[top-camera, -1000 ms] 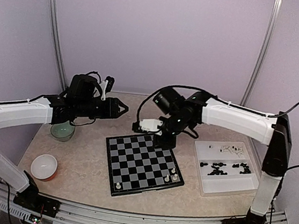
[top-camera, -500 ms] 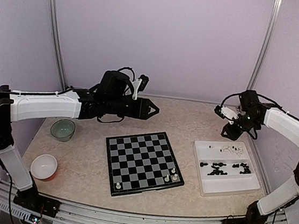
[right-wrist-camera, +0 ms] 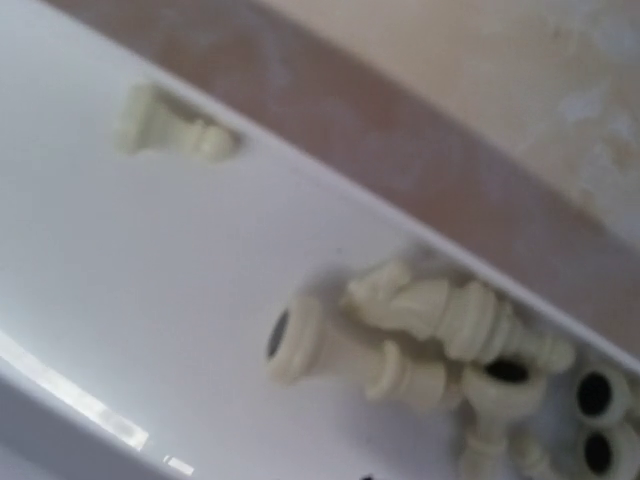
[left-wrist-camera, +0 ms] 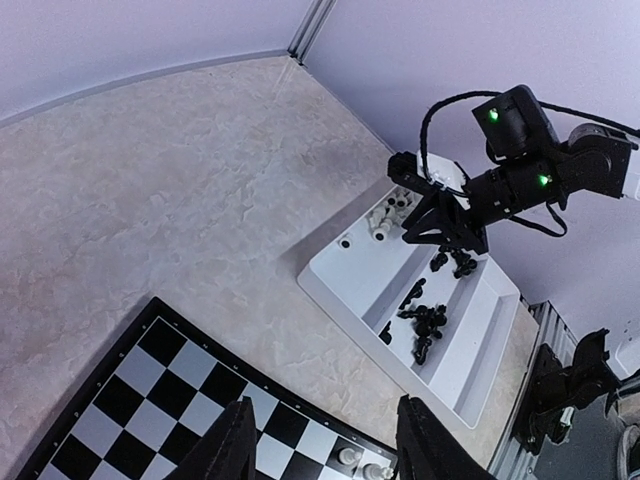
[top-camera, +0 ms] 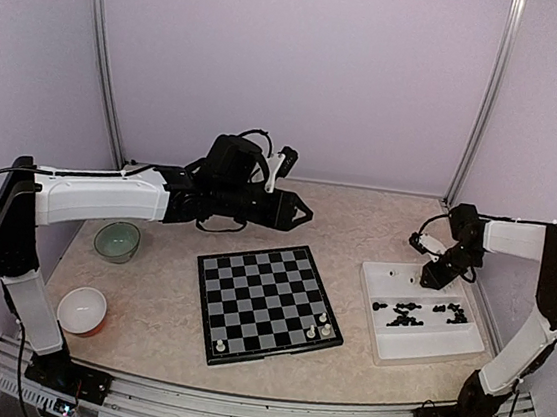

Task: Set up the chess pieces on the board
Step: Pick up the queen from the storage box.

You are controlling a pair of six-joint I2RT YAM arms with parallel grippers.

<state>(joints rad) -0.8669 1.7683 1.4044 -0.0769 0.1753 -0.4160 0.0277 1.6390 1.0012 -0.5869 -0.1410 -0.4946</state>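
The board (top-camera: pixel 266 303) lies in the middle of the table. Three cream chess pieces (top-camera: pixel 319 326) stand near its right front corner and one (top-camera: pixel 219 344) at the left front. My left gripper (top-camera: pixel 304 212) hovers behind the board, open and empty; its fingers (left-wrist-camera: pixel 232 448) frame the board's corner (left-wrist-camera: pixel 150 400). My right gripper (top-camera: pixel 434 279) is down in the far compartment of the white tray (top-camera: pixel 424 348). Its wrist view shows cream pieces (right-wrist-camera: pixel 345 352) lying in a heap and none of its own fingers. Black pieces (top-camera: pixel 414 311) fill the tray's middle.
A green bowl (top-camera: pixel 116 240) and a white bowl with a red base (top-camera: pixel 82 309) sit left of the board. The tray (left-wrist-camera: pixel 345 280) lies right of the board, close to the right wall. One lone cream piece (right-wrist-camera: pixel 172 132) lies apart in the tray.
My right arm swung from the board's far edge over to the tray and came down into its far compartment. My left arm reached out to the right behind the board.
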